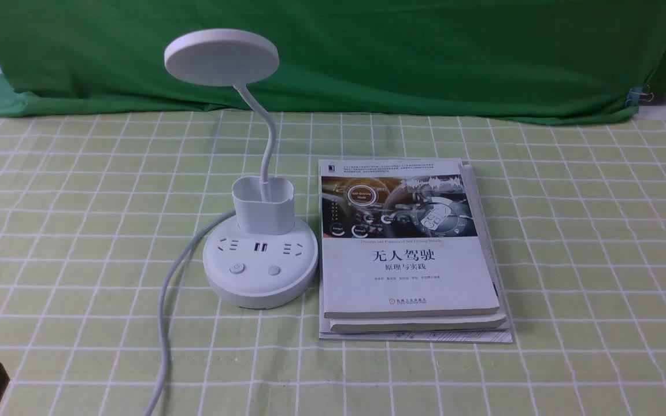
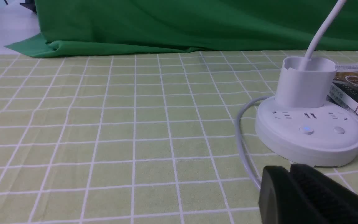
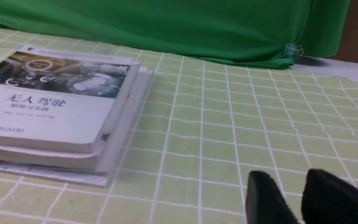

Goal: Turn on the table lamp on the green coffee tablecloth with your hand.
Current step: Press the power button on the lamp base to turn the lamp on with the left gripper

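The white plastic table lamp [image 1: 263, 208] stands upright near the middle of the pale yellow-green grid-lined tablecloth [image 1: 570, 242]. Its round base carries sockets and two round buttons [image 1: 237, 268] on the face toward the robot. A square cup sits on the base. A thin curved neck rises from the cup to a flat disc head, which is tilted.

Surroundings:
- A stack of white-covered books [image 1: 408, 271] lies flat just beside the base, on the robot's right. The top cover bears Chinese lettering.
- A white power cable [image 1: 165, 312] leaves the base on the robot's left and curves forward across the cloth toward the near edge.
- A plain dark green backdrop cloth [image 1: 367, 52] hangs behind the table. A small binder clip [image 1: 639, 95] is fastened at its right corner.
- Nothing lies on the cloth in front of the buttons.

In the left wrist view, one button shows a faint blue glow.

Arm pose:
- The black left gripper [image 2: 291, 169] sits low over the cloth at the near left corner, apart from the lamp. It points toward the base, with the cable running well to the right of its tip. Its jaws are pressed together and hold nothing.
- The black right gripper [image 3: 289, 174] appears only in its own wrist view. It hangs low over bare cloth, with the book stack off to one side. Its jaws stand a narrow gap apart, and nothing is held between them.
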Robot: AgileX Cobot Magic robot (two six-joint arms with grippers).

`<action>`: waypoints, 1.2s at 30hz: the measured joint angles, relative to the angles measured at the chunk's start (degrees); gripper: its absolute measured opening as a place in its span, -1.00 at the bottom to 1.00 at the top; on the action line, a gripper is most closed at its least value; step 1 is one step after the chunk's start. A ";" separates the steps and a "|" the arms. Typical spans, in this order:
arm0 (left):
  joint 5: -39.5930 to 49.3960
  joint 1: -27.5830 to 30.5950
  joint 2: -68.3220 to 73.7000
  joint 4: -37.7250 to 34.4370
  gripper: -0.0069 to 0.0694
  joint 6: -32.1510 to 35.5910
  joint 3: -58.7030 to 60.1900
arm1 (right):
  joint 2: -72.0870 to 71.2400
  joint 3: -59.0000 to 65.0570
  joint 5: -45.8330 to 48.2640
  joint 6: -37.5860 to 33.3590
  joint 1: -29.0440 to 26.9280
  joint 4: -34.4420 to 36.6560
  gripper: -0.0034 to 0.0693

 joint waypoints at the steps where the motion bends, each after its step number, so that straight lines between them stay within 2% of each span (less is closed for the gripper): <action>1: 0.00 0.00 0.00 0.00 -0.77 0.00 0.00 | 0.00 0.00 0.00 0.00 0.00 0.00 -0.23; 12: -1.05 0.00 0.00 -1.69 -0.77 0.00 0.00 | 0.00 0.00 0.00 -0.05 0.00 0.00 -0.23; 20: -6.84 0.00 0.00 -1.86 -0.77 0.00 0.00 | 0.00 0.00 0.00 -0.05 0.00 0.00 -0.23; 24: -6.27 0.00 0.00 -1.86 -0.77 0.00 0.00 | 0.00 0.00 0.00 -0.05 0.00 0.00 -0.23; 29: -1.12 0.00 0.00 0.32 -0.77 0.00 0.00 | 0.00 0.00 0.00 -0.05 0.00 0.00 -0.23; 36: -1.37 0.00 0.00 -0.05 -0.77 0.00 0.00 | 0.00 0.00 0.00 -0.05 0.00 0.00 -0.23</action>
